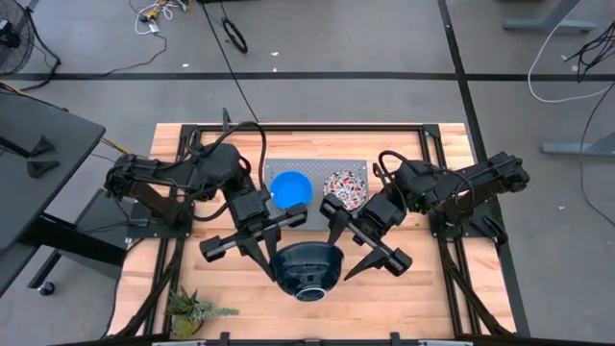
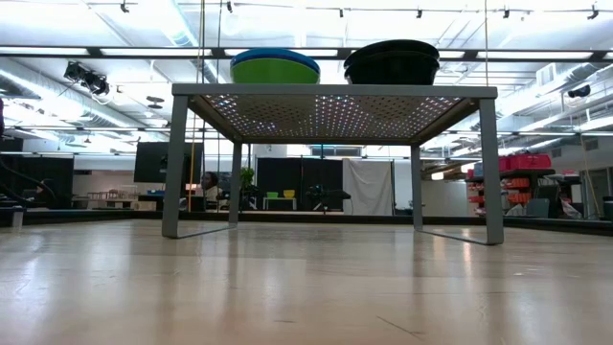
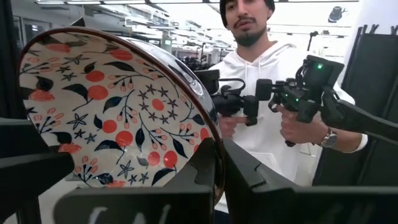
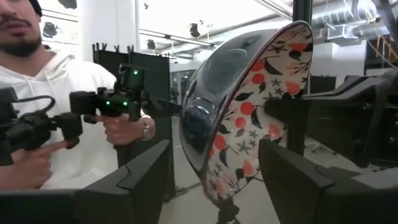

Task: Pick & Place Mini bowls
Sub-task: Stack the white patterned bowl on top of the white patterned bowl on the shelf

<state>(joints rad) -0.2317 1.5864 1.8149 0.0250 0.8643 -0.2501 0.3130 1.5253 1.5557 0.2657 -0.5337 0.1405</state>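
Held floral bowl point(image 1: 307, 271) and both arms crowd the table's point(image 1: 432, 298) near-centre; outer corners lie free, save for a plant at the near left.

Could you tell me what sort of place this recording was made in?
Probably a robotics lab in a large open industrial hall: exposed ceiling lights, cables on the grey floor, and a person in a white hoodie holding handheld control devices.
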